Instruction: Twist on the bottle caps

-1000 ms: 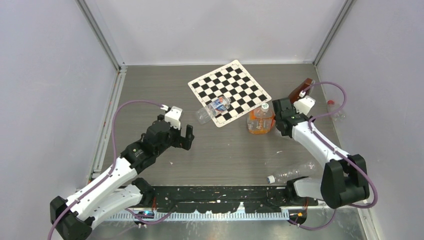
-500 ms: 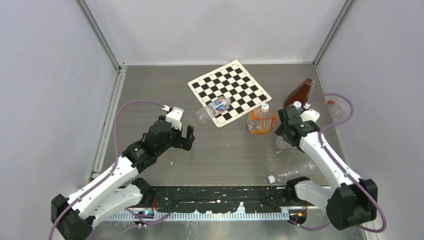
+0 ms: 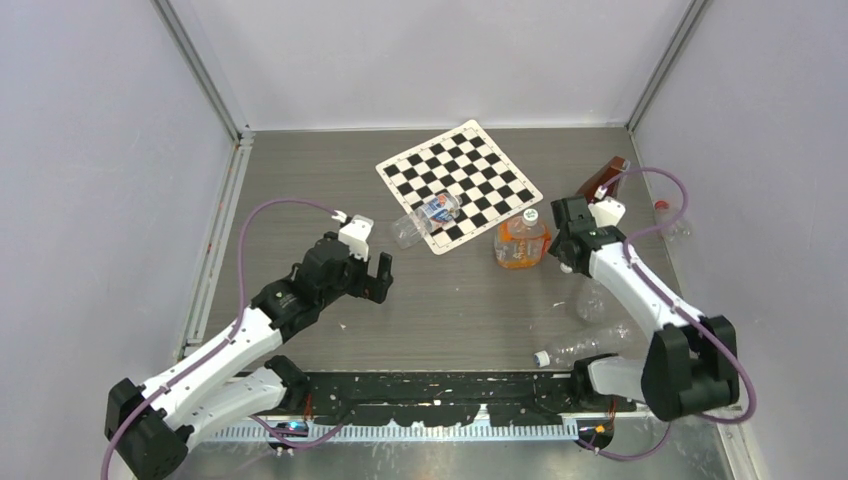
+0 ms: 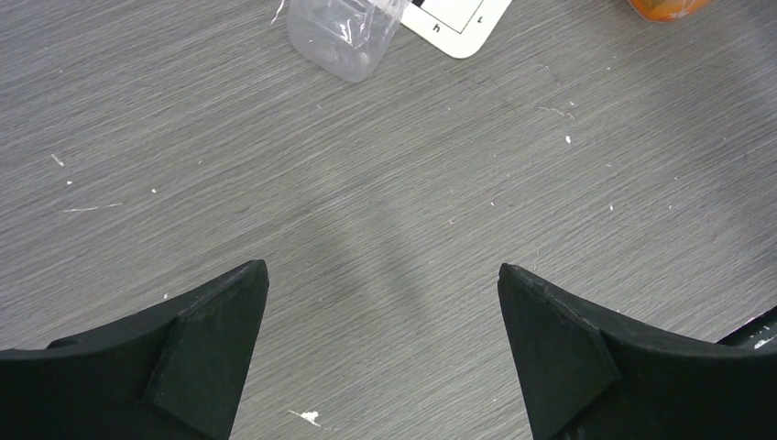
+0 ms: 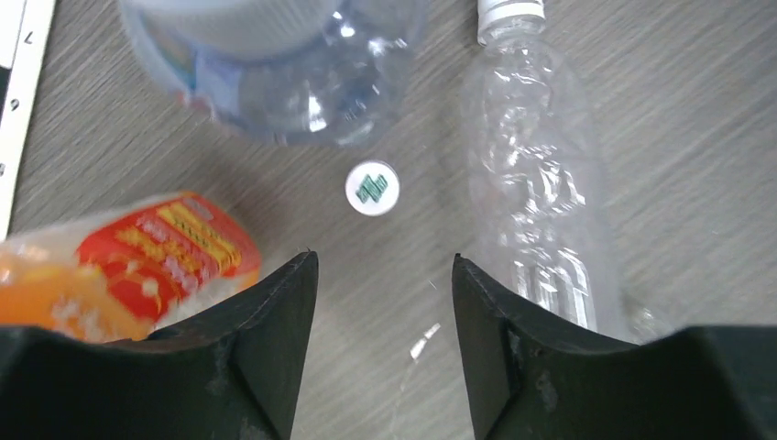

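A loose white bottle cap point(image 5: 372, 188) with a green mark lies flat on the table, just ahead of my right gripper point(image 5: 385, 261), which is partly open and empty above it. A crushed clear bottle point(image 5: 536, 174) with a white cap point(image 5: 511, 9) on it lies to its right. A clear labelled bottle point(image 5: 275, 64) stands beyond the loose cap. The orange bottle point(image 3: 521, 240) stands capped just left of my right gripper point(image 3: 565, 248). My left gripper point(image 3: 378, 275) is open and empty over bare table point(image 4: 383, 270).
A clear bottle point(image 3: 425, 218) lies on the checkerboard point(image 3: 460, 180); its base shows in the left wrist view point(image 4: 344, 37). A brown bottle point(image 3: 603, 178) and a clear red-capped bottle point(image 3: 672, 222) sit at the right wall. Another clear bottle point(image 3: 585, 345) lies near the front edge.
My right gripper swung out toward the front right, then came back beside the orange bottle. My left gripper crept slightly right. The left stayed open; the right began to close.
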`<state>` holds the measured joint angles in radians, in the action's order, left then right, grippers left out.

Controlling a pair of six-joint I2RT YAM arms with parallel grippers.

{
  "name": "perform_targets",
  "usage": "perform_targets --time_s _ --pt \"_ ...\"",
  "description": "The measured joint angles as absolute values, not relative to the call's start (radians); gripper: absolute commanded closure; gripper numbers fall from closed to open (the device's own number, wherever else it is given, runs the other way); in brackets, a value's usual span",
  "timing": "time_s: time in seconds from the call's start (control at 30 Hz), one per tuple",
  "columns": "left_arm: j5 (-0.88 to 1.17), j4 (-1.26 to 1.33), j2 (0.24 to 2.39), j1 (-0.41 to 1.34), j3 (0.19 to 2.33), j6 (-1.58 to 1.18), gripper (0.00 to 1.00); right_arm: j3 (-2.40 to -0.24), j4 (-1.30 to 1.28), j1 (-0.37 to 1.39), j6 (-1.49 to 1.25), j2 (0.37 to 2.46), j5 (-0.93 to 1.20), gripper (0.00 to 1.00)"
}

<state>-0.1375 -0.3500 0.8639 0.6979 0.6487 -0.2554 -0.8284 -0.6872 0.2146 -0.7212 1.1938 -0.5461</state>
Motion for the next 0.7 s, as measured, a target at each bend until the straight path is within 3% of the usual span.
perform_targets --time_s 0.2,0.7 --pt "-0.139 -0.359 0.826 0.698 0.649 -0.255 0.00 -0.823 -0.570 0.169 -0.748 1.363 -0.518 0.45" --pt "-0.141 -0.367 0.782 0.698 0.636 -0.266 0.00 -0.794 -0.320 0.087 -0.840 1.460 -0.503 0.43"
